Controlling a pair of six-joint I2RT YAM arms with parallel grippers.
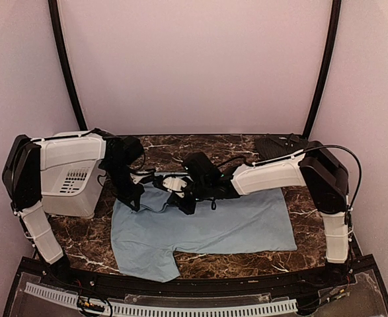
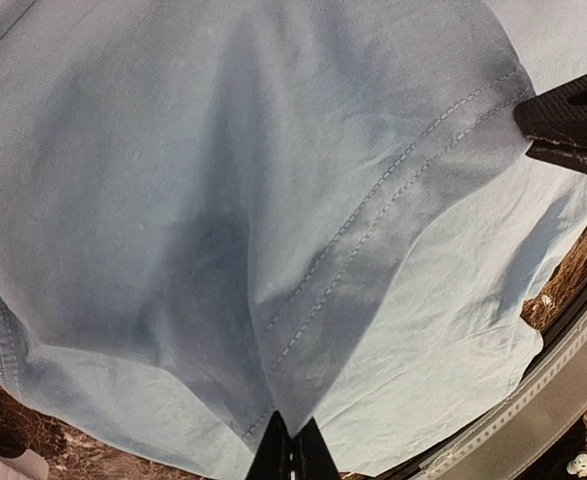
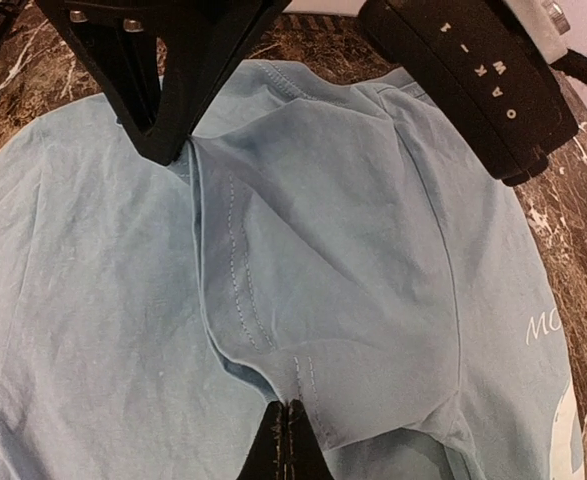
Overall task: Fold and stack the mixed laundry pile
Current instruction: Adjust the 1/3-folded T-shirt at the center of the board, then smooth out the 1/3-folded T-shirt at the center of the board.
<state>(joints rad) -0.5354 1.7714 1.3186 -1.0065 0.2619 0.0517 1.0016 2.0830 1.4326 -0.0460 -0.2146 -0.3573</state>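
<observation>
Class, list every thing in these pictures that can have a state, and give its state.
T-shirt: spread on the table, partly folded, one stitched edge pinched up.
Left gripper: shut on T-shirt.
Right gripper: shut on T-shirt.
Black shirt: bunched at the far right, unfolded.
Bin: at the table's left, inside hidden.

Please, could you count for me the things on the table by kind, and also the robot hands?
Garments: 2 (light blue T-shirt, black shirt at the far right, partly hidden)
Bins: 1 (white bin)
Hands: 2 (left hand, right hand, both pinching the light blue T-shirt)
Total: 5
</observation>
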